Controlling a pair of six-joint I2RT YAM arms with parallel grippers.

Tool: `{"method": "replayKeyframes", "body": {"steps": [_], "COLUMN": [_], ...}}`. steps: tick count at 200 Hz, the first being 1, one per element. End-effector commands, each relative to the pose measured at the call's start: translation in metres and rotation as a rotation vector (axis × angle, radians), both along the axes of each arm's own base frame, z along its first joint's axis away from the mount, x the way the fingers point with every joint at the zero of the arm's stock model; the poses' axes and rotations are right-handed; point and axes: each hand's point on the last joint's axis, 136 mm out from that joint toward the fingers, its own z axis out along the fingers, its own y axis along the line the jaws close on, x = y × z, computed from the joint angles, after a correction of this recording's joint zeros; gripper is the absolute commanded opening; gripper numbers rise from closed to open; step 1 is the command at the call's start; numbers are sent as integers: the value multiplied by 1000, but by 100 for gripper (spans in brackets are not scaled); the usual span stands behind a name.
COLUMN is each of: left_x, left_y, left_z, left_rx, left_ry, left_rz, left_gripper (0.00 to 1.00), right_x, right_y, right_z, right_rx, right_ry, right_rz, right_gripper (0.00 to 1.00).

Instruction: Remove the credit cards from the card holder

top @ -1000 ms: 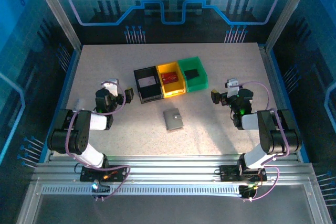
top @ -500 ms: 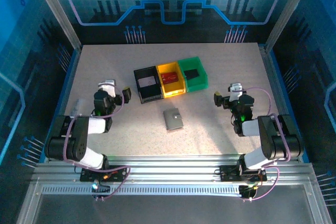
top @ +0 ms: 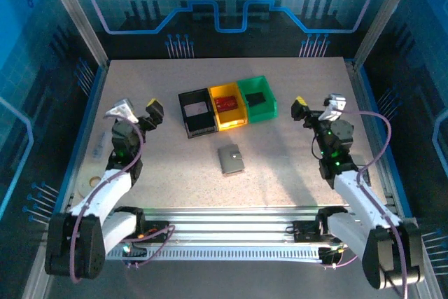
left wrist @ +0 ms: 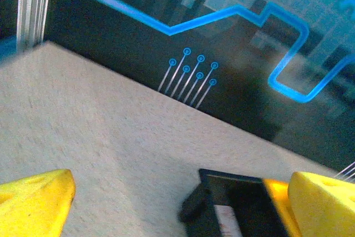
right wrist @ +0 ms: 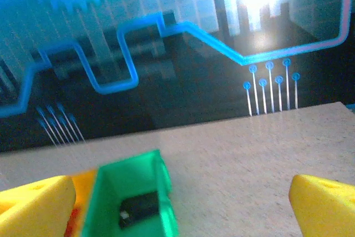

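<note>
Well, I'm looking at three bins sitting in a touching row toward the far middle of the table (top: 294, 173). The black bin (top: 186, 113) is holding a whitish card (top: 199, 108), the yellow bin (top: 241, 108) is holding a reddish card (top: 225, 103), and the green bin (top: 266, 106) is holding a small black block (top: 256, 98); my right wrist camera is catching that block lying low inside the green walls.

The card holder (top: 231, 159) is lying flat on the bare surface just on the near side of the bins, grey and, as far as I can tell, folded shut. It is sitting between the two arms, well apart from both. The left gripper (top: 138, 110) is hanging off to its far left with its fingers spread wide and nothing between them. The right gripper (top: 317, 104) is doing likewise off to the far right, also gaping and empty.

The tabletop is showing pale and speckled. A dark back wall (top: 224, 5) with glowing blue circuit lines is closing off the far side, and an aluminium rail (top: 224, 218) is running along the near edge.
</note>
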Motion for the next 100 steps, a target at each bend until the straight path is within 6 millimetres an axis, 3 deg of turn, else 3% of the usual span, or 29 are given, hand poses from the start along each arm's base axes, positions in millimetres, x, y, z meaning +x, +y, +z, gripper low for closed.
{"method": "replayKeyframes", "body": {"steps": [1, 43, 68, 100], "left_x": [-17, -21, -27, -39], "left_y": [-3, -38, -46, -75], "left_z": [-7, -16, -29, -44], "left_rx": [-318, -330, -323, -227], "left_ry": [53, 184, 280, 442], "left_rz": [30, -150, -152, -215], "left_gripper": [99, 100, 99, 99], "right_x": [-1, 3, -6, -24], "right_y": [14, 43, 66, 96], "right_z": [-10, -15, -24, -47], "right_rx": [198, 156, 74, -82], "right_ry": [115, 355, 456, 546], "right_rz": [113, 196, 242, 265], "right_gripper": [100, 100, 100, 100]}}
